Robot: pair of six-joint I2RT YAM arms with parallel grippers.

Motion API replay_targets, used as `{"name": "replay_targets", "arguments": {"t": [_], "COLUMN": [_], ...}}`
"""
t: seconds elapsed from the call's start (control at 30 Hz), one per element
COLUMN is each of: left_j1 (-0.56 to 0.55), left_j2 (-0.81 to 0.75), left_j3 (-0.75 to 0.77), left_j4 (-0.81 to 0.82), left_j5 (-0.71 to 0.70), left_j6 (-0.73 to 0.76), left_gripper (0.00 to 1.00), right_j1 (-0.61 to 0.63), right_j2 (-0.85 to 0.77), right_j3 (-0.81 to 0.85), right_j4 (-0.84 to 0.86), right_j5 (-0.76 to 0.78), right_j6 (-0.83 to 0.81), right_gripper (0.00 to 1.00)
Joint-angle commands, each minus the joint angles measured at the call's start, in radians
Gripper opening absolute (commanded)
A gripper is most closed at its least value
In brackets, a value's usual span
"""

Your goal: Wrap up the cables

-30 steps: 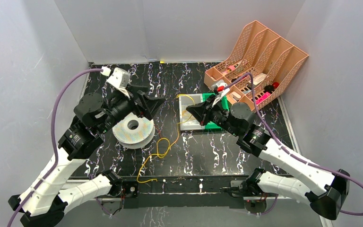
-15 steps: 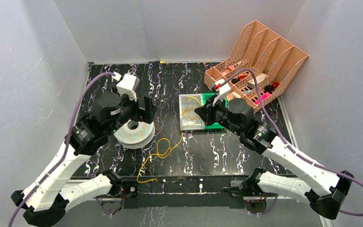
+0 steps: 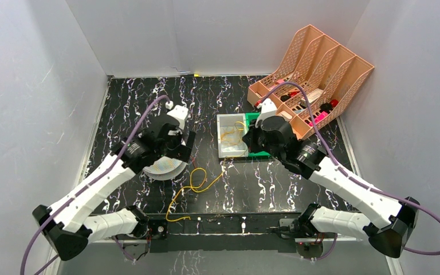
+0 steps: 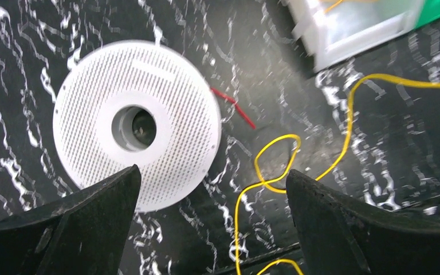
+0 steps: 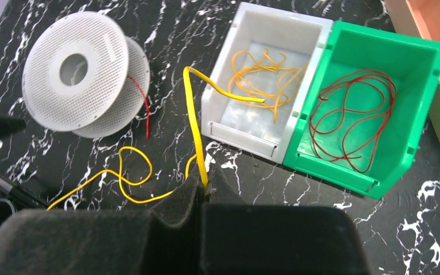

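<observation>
One cable (image 5: 192, 114) pinched in closed right gripper (image 5: 202, 192), held up over worktop middle, loops trailing toward near edge, probably for feeding to spool (image 4: 166, 86). Left gripper (image 4: 212, 172) wide above spool, likely ready to steady it.

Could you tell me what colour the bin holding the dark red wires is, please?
The bin is green, clearest in the right wrist view.

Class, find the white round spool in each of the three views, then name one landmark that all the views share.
Top external: white spool left of centre, half hidden.
Left wrist: white spool upper left, lying flat.
Right wrist: white spool upper left corner.
Shared landmark: the white bin, to the spool's right in every view.
</observation>
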Motion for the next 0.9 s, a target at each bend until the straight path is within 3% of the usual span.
{"name": "replay_targets", "arguments": {"t": [0.0, 0.3, 0.6, 0.67, 0.87], "left_j1": [-0.008, -0.043, -0.043, -0.031, 0.033], "left_j2": [0.076, 0.344, 0.642, 0.79, 1.002], "left_j3": [-0.024, -0.016, 0.178, 0.285, 0.441], "left_j4": [-0.092, -0.089, -0.078, -0.118, -0.389], "left_j5": [-0.094, -0.315, -0.512, -0.595, -0.698], "left_j6": [-0.005, -0.093, -0.183, -0.288, -0.685], "left_gripper": [0.98, 0.98, 0.98, 0.98, 0.99], "right_j1": [-0.046, -0.181, -0.191, -0.195, -0.204], "right_j2": [0.006, -0.023, -0.07, -0.1, -0.157], "right_j3": [0.001, -0.081, -0.154, -0.167, -0.192], "right_j4": [-0.015, 0.027, 0.061, 0.063, 0.057], "right_j5": [0.048, -0.113, -0.131, -0.132, -0.153], "right_j6": [0.102, 0.16, 0.179, 0.177, 0.156], "right_gripper": [0.0, 0.0, 0.0, 0.0, 0.0]}}
